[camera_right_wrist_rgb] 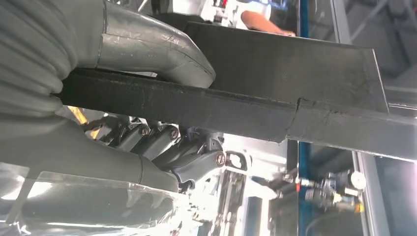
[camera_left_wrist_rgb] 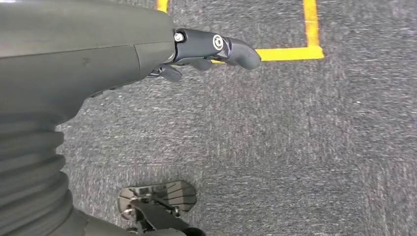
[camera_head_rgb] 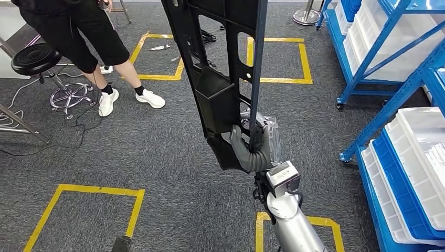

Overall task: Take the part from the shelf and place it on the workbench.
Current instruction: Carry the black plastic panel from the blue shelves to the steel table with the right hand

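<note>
The part (camera_head_rgb: 215, 79) is a long black plastic panel with cut-outs, held upright in mid-air over the grey carpet. My right hand (camera_head_rgb: 253, 149) grips its lower end. In the right wrist view the thumb (camera_right_wrist_rgb: 162, 49) presses one face of the part's black edge (camera_right_wrist_rgb: 236, 105) and the fingers (camera_right_wrist_rgb: 177, 150) curl against the other face. My left hand (camera_left_wrist_rgb: 211, 49) hangs over the carpet with nothing in it, its fingers loosely extended.
Blue shelving (camera_head_rgb: 391, 58) with white bins (camera_head_rgb: 420, 152) stands along the right side. A person (camera_head_rgb: 78, 37) in black shorts and white shoes stands at the far left beside a black stool (camera_head_rgb: 36, 58). Yellow tape squares (camera_head_rgb: 278, 58) mark the carpet.
</note>
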